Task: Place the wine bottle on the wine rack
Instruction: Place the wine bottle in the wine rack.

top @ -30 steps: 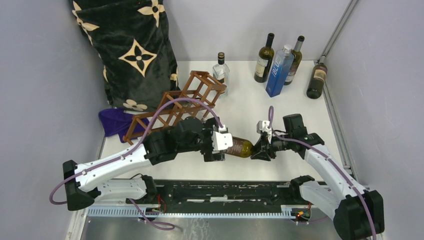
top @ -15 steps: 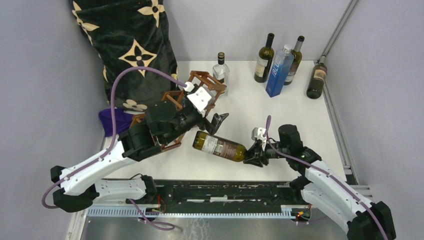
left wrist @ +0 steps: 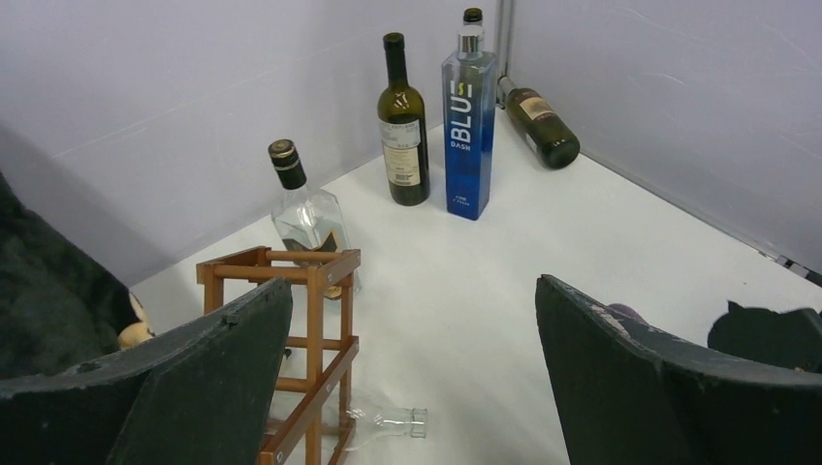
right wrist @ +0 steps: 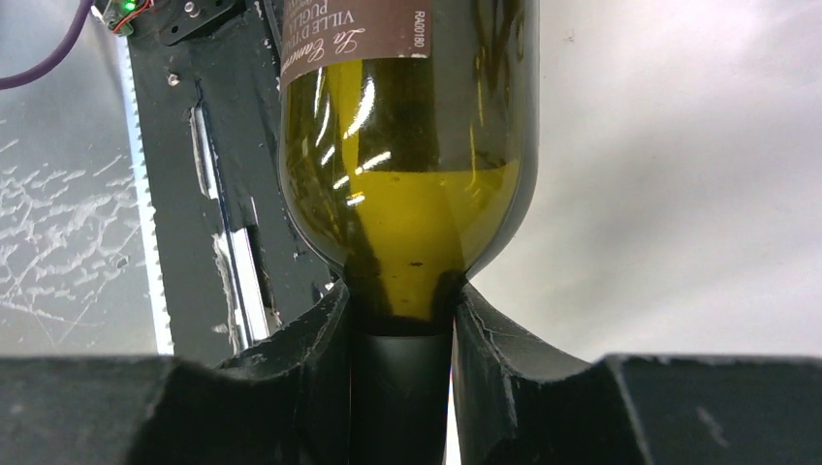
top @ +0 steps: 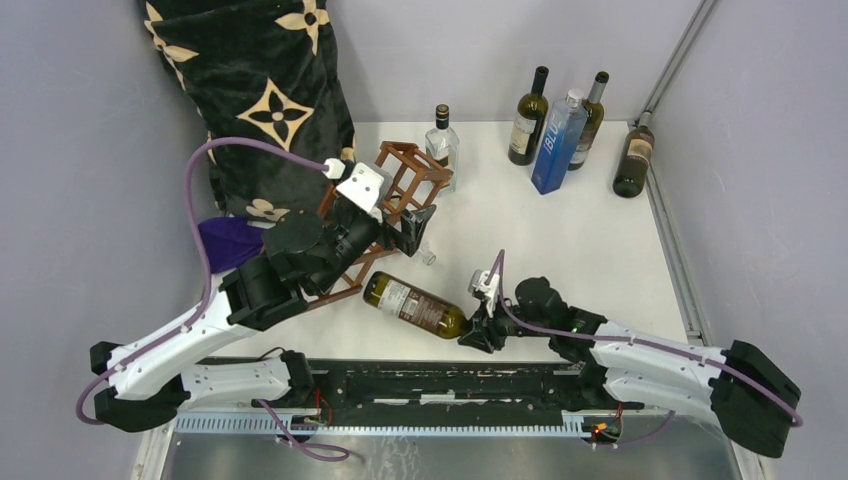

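Near the wine rack (top: 400, 175), left gripper (top: 412, 232) gapes ready (nothing held); right gripper (top: 472, 328) pinches the wine bottle (top: 412, 306) by its neck, so its base leads.

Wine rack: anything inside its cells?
Upper cells of the wine rack look bare. A clear bottle lies at its foot, neck poking out, body mostly hidden by bars. The left arm covers the lower cells.
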{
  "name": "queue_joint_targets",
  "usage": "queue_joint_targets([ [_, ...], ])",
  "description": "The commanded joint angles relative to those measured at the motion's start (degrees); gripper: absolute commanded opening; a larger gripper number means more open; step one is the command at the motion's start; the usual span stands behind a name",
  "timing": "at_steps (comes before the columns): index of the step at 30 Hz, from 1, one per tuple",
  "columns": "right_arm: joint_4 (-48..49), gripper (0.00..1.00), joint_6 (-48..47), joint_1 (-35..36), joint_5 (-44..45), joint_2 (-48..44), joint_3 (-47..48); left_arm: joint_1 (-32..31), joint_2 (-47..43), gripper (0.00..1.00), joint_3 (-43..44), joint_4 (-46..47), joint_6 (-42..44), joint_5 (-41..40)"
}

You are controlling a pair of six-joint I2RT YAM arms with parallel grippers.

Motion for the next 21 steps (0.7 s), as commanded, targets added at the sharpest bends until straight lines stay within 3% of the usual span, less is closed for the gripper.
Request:
queue_joint_targets([
  [1,15.97,0.00,6.92,6.19,12.53,2.69,2.13,0.07,-2.18,1.00,-1.30,3.39,-1.69,-4.00],
  [7,15.47,0.00,10.55,10.78,21.07,10.98,7.55,0.09,-2.66,1.00,-2.01,3.91,0.87,-6.61],
  [21,21.08,0.00,13.92,14.97,23.84,19.69,12.16,0.21,-3.85,1.00,-2.80,2.43,3.17,-8.10],
])
